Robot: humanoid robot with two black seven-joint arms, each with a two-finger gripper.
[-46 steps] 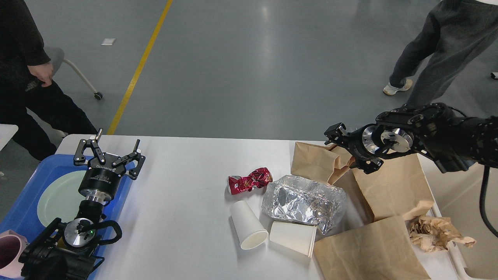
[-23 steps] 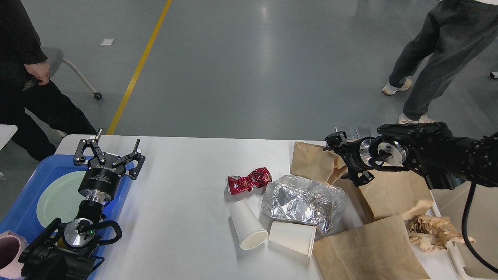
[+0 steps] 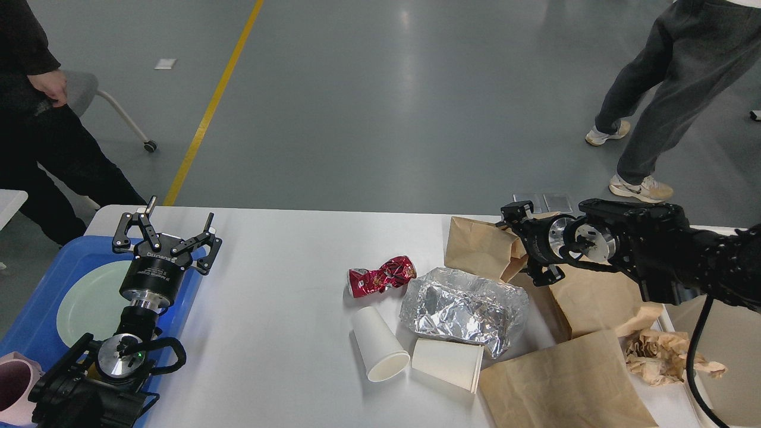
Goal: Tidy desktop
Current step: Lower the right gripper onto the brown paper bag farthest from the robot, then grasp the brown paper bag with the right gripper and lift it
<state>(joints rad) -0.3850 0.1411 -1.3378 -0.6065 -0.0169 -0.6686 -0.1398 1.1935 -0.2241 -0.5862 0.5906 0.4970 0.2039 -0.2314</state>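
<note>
The right gripper (image 3: 523, 244) is hovering over a brown paper bag (image 3: 481, 246) at the counter (image 3: 279, 309)'s far edge; I cannot tell its grip. The left gripper (image 3: 166, 229) is hanging released over the left edge.

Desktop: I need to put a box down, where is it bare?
The desktop is bare from the blue tray and left gripper across to the red can and cups. The right end is crowded: foil, paper bags, with the right gripper over them.

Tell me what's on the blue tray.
On the blue tray lies a pale green plate; a pink cup sits at its near corner. My left arm covers the rest.
</note>
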